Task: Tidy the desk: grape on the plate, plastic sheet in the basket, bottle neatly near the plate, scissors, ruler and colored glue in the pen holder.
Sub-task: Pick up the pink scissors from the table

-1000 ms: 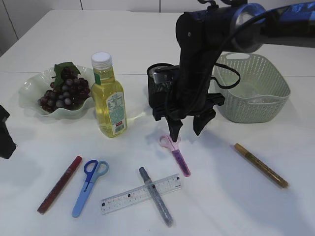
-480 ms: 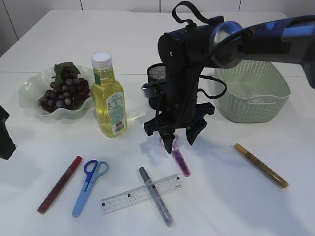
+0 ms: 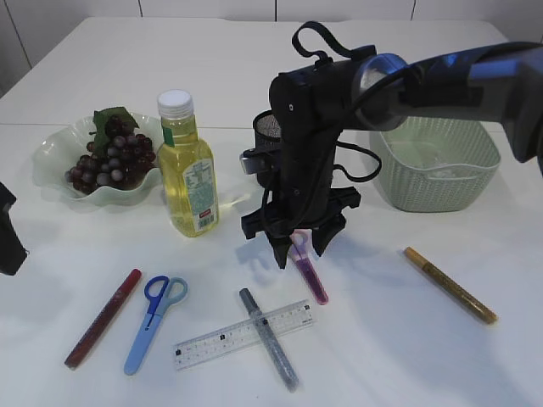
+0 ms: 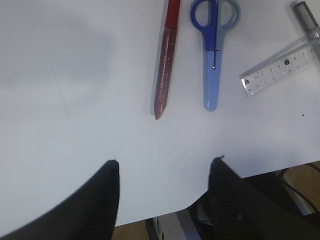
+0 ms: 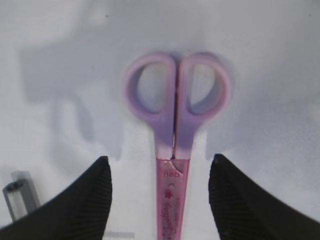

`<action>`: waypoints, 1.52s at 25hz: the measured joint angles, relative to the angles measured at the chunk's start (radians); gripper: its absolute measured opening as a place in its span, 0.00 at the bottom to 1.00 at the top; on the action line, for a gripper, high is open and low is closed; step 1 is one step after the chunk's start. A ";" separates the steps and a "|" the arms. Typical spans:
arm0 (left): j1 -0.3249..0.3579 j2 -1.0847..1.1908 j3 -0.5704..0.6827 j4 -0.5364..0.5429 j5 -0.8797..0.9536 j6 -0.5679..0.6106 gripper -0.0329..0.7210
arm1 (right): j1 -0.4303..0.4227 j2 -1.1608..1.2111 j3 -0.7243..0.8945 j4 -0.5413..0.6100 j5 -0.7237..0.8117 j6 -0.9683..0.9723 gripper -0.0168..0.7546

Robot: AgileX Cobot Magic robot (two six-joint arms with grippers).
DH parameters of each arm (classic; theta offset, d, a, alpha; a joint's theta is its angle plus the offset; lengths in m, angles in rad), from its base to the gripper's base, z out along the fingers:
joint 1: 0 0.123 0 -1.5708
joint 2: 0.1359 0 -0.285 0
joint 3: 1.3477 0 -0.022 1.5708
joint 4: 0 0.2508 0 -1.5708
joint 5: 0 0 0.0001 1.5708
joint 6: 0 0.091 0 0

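The right gripper, jaws apart, straddles the pink plastic scissors at centre frame; it should descend straight, then close on the blades.

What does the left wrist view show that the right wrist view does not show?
Only the left wrist view shows the red glue pen, the blue scissors, a ruler end and the table's edge. Only the right wrist view shows the pink scissors, lying between the open right gripper's fingers. Both show the white table, a grey glue pen end and open black fingers.
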 joint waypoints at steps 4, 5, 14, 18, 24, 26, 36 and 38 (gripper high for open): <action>0.000 0.000 0.000 0.000 -0.014 0.000 0.59 | 0.000 0.002 0.000 0.000 -0.019 0.003 0.64; 0.000 0.000 0.000 0.000 -0.019 0.000 0.59 | 0.000 0.002 0.000 0.000 -0.023 0.004 0.64; 0.000 0.000 0.000 0.000 -0.036 0.000 0.59 | 0.000 0.006 0.000 0.000 -0.043 0.010 0.64; 0.000 0.000 0.000 0.000 -0.038 0.000 0.59 | 0.000 0.017 0.000 0.000 -0.044 0.013 0.64; 0.000 0.000 0.000 0.000 -0.038 0.000 0.59 | 0.000 0.021 0.000 -0.012 -0.047 0.023 0.64; 0.000 0.000 0.000 0.000 -0.039 0.000 0.59 | 0.000 0.021 0.000 -0.016 -0.048 0.024 0.64; 0.000 0.000 0.000 -0.003 -0.039 0.000 0.59 | 0.000 0.024 0.000 -0.016 -0.064 0.029 0.64; 0.000 0.000 0.000 -0.003 -0.039 0.000 0.59 | 0.000 0.031 0.000 -0.016 -0.064 0.032 0.64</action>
